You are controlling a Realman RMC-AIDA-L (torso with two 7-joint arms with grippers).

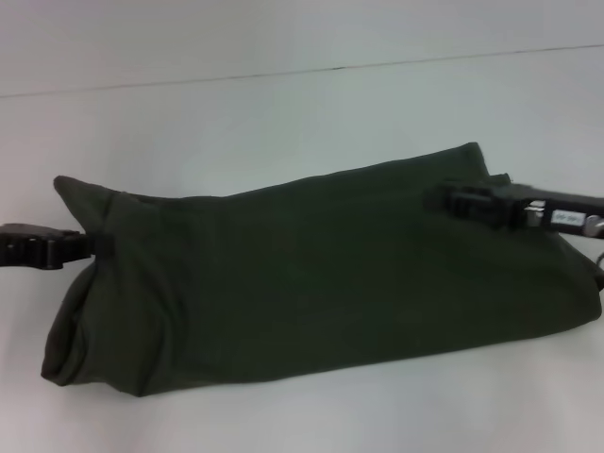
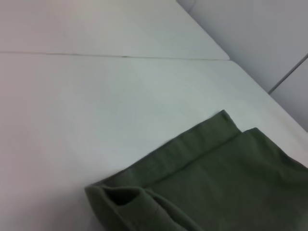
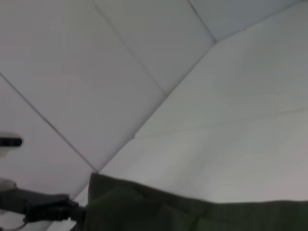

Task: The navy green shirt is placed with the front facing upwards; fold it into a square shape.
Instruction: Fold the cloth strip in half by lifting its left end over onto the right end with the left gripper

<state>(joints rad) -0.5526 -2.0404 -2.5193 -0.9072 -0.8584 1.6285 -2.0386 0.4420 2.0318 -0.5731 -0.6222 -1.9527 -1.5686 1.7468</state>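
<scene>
The left gripper (image 1: 87,247) meets the shirt (image 1: 311,274) at its left end, partway down that short edge; the jaws appear pressed on a pinch of cloth there, since the fabric gathers into creases at the contact point. The right gripper (image 1: 453,199) reaches in from the right and moves over the shirt's upper right area, jaws holding no cloth, though the fingertips merge with the dark fabric. Only the left end of the long band is held, while the right gripper moves free over the cloth.

The shirt lies on the white table (image 1: 283,104) as a long, roughly rectangular band running left to right, already doubled on itself; no lettering shows. The left wrist view shows a stacked hem and a rolled corner (image 2: 120,197), confirming several layers. The right wrist view shows the left gripper (image 3: 53,210) at the shirt's far end. The likely remaining step is folding the band across its length to reach a square
</scene>
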